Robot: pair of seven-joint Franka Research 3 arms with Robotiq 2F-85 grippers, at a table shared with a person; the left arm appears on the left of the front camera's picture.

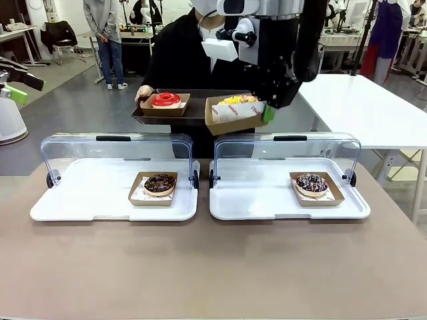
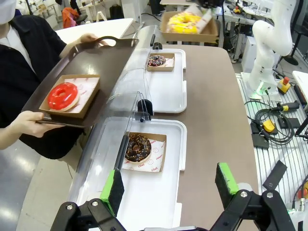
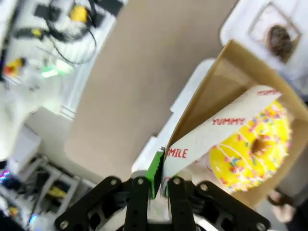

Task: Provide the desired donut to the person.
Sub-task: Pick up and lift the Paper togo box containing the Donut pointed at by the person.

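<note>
The person (image 1: 180,57) in a black top stands at the far side holding a dark serving tray (image 1: 193,115). On it sits a red-glazed donut (image 1: 166,100) in a cardboard box. My right gripper (image 1: 267,115) is shut on the rim of a cardboard box (image 1: 230,115) holding a yellow sprinkled donut (image 1: 239,100), lifted over the dark tray's right end. In the right wrist view the fingers (image 3: 155,169) pinch the box wall and its paper liner beside the yellow donut (image 3: 255,154). My left gripper (image 2: 169,185) hangs open above the near white tray (image 2: 159,202).
Two white trays (image 1: 87,203) (image 1: 267,200) with raised clear lids lie on the brown table. The left tray holds a chocolate donut (image 1: 159,184), the right tray a chocolate sprinkled donut (image 1: 311,183). A white table (image 1: 373,113) stands at the back right. A bystander (image 1: 107,33) stands far off.
</note>
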